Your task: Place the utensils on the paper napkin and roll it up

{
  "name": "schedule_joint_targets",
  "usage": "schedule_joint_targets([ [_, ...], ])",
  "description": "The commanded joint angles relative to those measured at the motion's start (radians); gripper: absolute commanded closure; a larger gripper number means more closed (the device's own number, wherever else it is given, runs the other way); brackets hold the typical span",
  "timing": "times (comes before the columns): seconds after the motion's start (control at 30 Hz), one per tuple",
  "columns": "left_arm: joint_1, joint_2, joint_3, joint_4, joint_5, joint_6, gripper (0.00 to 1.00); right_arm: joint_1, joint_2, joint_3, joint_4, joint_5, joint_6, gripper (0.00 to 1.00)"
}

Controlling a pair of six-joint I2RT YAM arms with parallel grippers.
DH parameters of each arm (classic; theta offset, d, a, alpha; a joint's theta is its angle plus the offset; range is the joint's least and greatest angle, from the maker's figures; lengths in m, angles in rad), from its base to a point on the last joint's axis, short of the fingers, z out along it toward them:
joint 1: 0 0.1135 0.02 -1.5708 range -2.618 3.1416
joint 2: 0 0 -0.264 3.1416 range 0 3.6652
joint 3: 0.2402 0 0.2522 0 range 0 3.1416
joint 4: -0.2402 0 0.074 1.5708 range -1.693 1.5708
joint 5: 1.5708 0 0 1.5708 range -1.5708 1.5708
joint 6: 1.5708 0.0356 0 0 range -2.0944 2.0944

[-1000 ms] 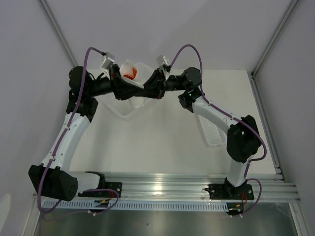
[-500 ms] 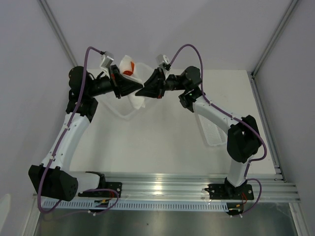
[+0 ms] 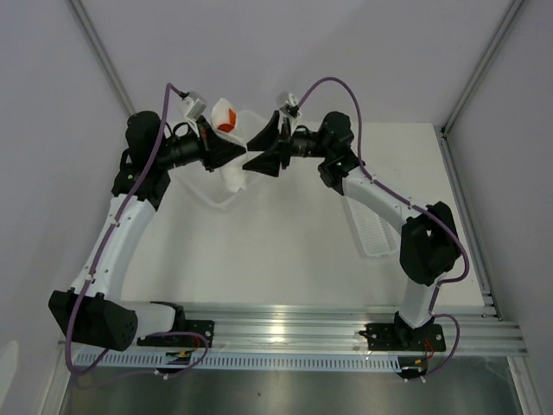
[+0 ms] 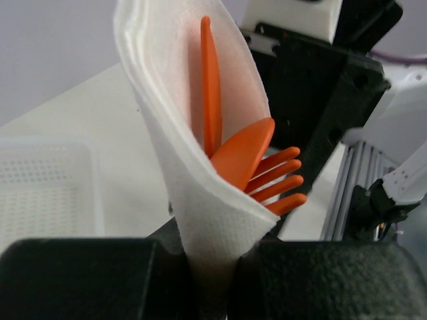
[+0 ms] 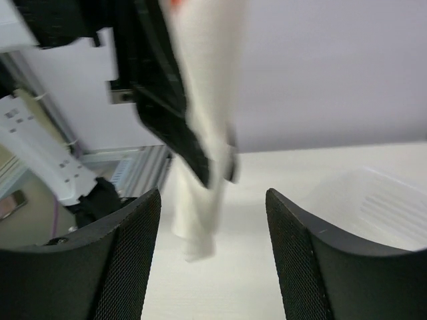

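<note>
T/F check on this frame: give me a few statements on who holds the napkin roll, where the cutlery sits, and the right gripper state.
1. The left gripper is shut on the rolled paper napkin, held up off the table. True.
2. The utensils lie bare on the table. False: they sit inside the napkin, with orange tips and fork tines poking out of its open end.
3. The right gripper is shut on the napkin. False: its jaws stand open and it holds nothing.
4. A narrow white tray lies on the table beside the right arm. True.
</note>
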Motion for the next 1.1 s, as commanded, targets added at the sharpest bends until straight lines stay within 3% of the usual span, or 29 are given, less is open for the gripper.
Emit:
schedule_joint_targets([
  [0.0,-0.006,0.037,0.077,-0.241,-0.054,0.192,0.99,-0.086,-0.059,-0.022,-0.092,0.142,-0.040,0.33],
  [0.17,0.039,0.195,0.210,-0.421,-0.163,0.423,0.99,-0.135,-0.148,-0.121,-0.207,0.197,-0.150,0.33],
  [0.3,0.062,0.491,0.544,-0.672,-0.187,0.565,0.99,-0.152,-0.225,-0.186,-0.272,0.207,-0.241,0.33],
  [0.53,0.065,0.736,0.787,-0.780,-0.154,0.668,0.99,-0.161,-0.305,-0.264,-0.302,0.236,-0.261,0.34],
  [1.07,0.077,1.001,0.816,-0.832,-0.106,0.628,0.99,-0.140,-0.320,-0.281,-0.296,0.276,-0.181,0.35],
])
